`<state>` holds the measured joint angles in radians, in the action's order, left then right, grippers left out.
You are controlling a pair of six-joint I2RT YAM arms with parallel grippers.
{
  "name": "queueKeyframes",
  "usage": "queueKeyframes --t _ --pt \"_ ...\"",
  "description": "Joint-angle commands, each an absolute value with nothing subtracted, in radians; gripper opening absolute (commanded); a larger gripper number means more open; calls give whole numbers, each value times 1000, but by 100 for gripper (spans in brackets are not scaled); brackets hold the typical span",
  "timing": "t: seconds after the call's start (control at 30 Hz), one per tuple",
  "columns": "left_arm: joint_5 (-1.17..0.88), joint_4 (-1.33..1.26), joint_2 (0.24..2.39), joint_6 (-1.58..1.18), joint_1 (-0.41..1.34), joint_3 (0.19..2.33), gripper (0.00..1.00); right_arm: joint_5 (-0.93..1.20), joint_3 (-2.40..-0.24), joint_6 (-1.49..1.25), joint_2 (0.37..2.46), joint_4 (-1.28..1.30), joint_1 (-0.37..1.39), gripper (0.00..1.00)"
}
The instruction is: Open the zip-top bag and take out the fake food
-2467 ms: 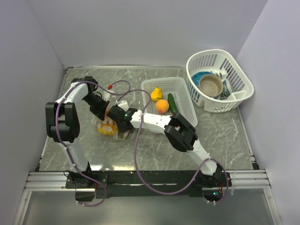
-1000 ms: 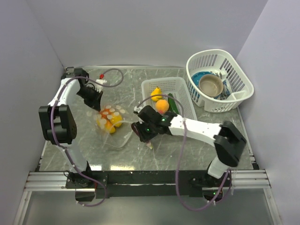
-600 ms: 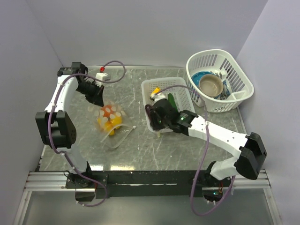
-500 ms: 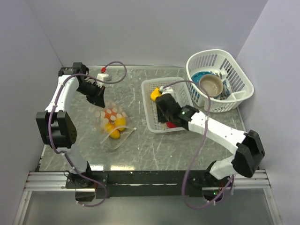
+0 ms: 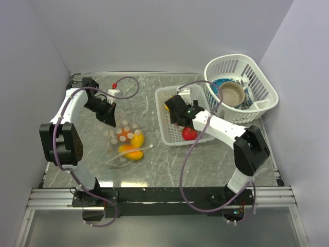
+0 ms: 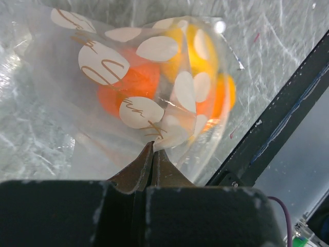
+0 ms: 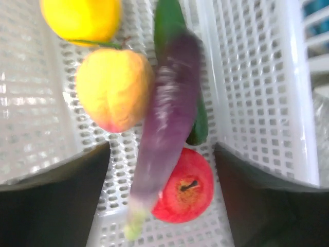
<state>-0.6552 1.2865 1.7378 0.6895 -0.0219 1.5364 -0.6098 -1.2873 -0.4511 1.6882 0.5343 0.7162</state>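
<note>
The zip-top bag (image 5: 127, 142), clear with white dots, lies on the table left of centre and holds orange and yellow fake food (image 6: 134, 85). My left gripper (image 6: 153, 147) is shut on a fold of the bag's plastic at its upper left end (image 5: 109, 119). My right gripper (image 5: 181, 119) hangs open over the white rectangular basket (image 5: 165, 137). Between and below its spread fingers (image 7: 56, 190) a blurred purple eggplant (image 7: 167, 128) is loose. A red apple (image 7: 184, 193), a peach (image 7: 114, 88), a yellow pear (image 7: 82, 18) and a green cucumber (image 7: 198, 125) lie in that basket (image 7: 247, 77).
A round white basket (image 5: 267, 90) with a bowl (image 5: 231, 93) and dishes stands at the back right, close beside the rectangular one. Side walls close in the table on the left and right. A black rail (image 5: 169, 194) runs along the near edge.
My right arm swung from beside the bag to above the rectangular basket, and its jaws opened, letting go of the eggplant. The left gripper kept its hold while the bag shifted.
</note>
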Motion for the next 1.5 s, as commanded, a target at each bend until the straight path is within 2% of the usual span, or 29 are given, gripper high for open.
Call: queueKeyframes --t 0.0,0.1,0.2,0.23,0.3,0.4,0.5,0.67,0.87,0.97,1.0,1.03,1.23,1.47 --pt "-635 1233 1753 680 -20 1513 1 -739 -1283 -324 1516 402 834 100" --pt "-620 1212 1761 675 -20 1506 1 -593 -1197 -229 1396 257 945 96" --pt "-601 1181 1764 663 -20 1491 1 -285 -1117 -164 1325 193 1038 81" --pt "-598 1172 1769 657 -18 1486 1 -188 -1108 -149 1325 192 1045 69" --pt "-586 1147 1775 638 -20 1479 1 -4 -1114 -143 1362 210 1052 61" --pt "-584 1103 1776 601 -18 1465 1 92 -1146 -126 1455 218 1074 45" --pt "-581 1066 1776 569 -18 1448 1 130 -1183 -115 1557 198 1094 40" --pt "-563 1022 1769 532 -18 1440 1 215 -1281 -91 1709 221 1101 49" --pt "-561 996 1782 503 -17 1445 1 235 -1351 -58 1790 291 1103 73" --pt "-572 994 1779 505 -17 1437 1 195 -1358 -63 1815 292 1103 88" --pt "-575 993 1775 506 -15 1436 1 184 -1359 -64 1824 285 1106 97" --pt "-575 992 1775 506 -15 1433 1 176 -1365 -66 1842 285 1106 99" --pt "-577 1005 1781 512 -15 1457 1 169 -1442 -75 1923 316 1106 100" --pt "-574 997 1790 505 -14 1465 1 158 -1462 -92 1924 313 1121 97"
